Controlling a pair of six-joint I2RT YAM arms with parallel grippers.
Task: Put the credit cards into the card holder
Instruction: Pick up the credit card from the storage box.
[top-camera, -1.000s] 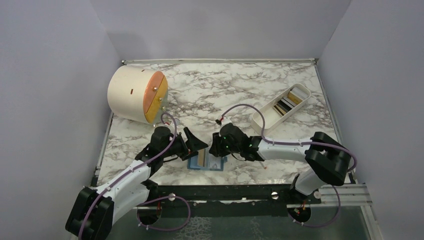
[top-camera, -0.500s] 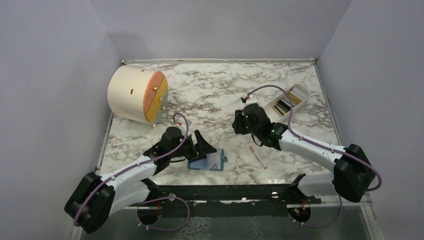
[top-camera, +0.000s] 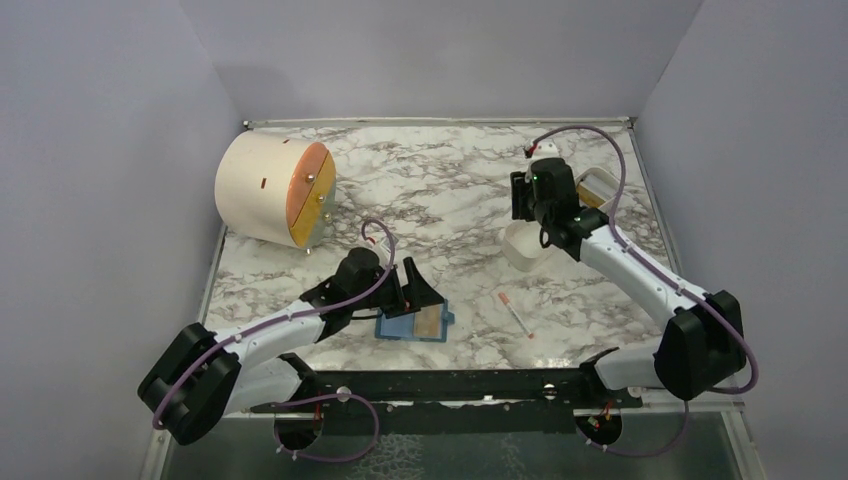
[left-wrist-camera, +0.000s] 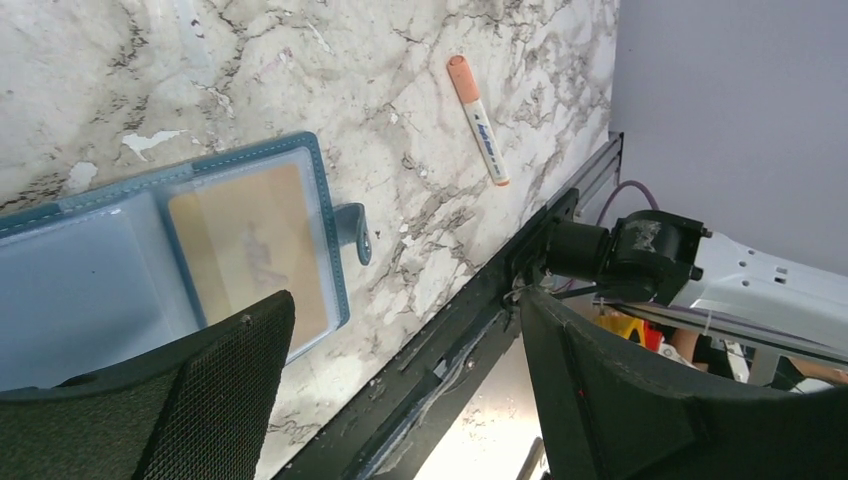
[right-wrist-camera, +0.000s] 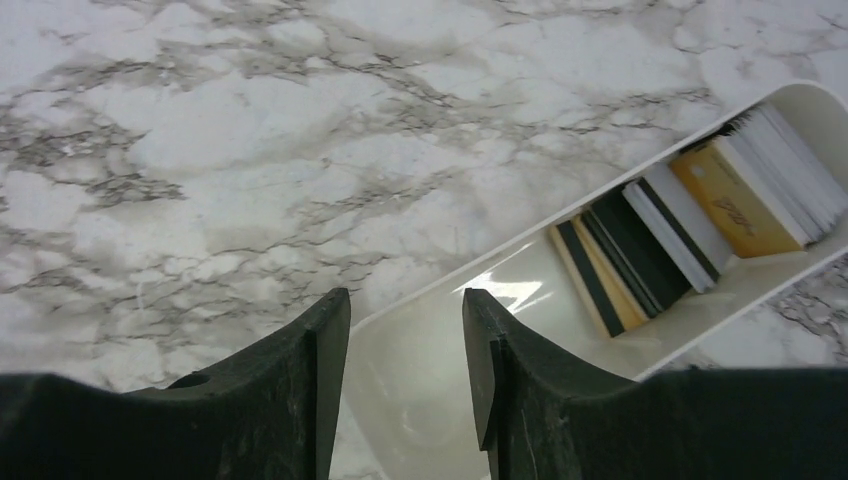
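Top external view, with both wrist views, entered item by item.

1. Card holder (top-camera: 413, 323), teal, at 6 o'clock on the bench (top-camera: 440, 190). It is laid open and flat, clear pockets upward, presumably so cards can be slid in. One gold card (left-wrist-camera: 250, 250) is seen in the right pocket.
2. Credit cards (right-wrist-camera: 680, 230), gold, black and white. They are stood on edge in a white tray (top-camera: 520, 247) at 2 o'clock, an arrangement that leaves an upper edge free for pinching.
3. Left end effector (top-camera: 408, 292): jaws spread wide, nothing held, poised over the holder's left leaf, judged ready to steady it. Contact cannot be confirmed.
4. Right end effector (right-wrist-camera: 403, 310): jaws parted by a narrow gap, empty, hung above the tray's bare end, judged to be lined up for the next card.
5. Pen-like stick (top-camera: 515, 313), white with an orange tip, at 5 o'clock, apart from the holder.
6. Cream drum box (top-camera: 270, 190), orange face, at 10 o'clock.

Writing: small blue print on the stick and dark script on one gold tray card are noted, neither legible. No brand is made out.
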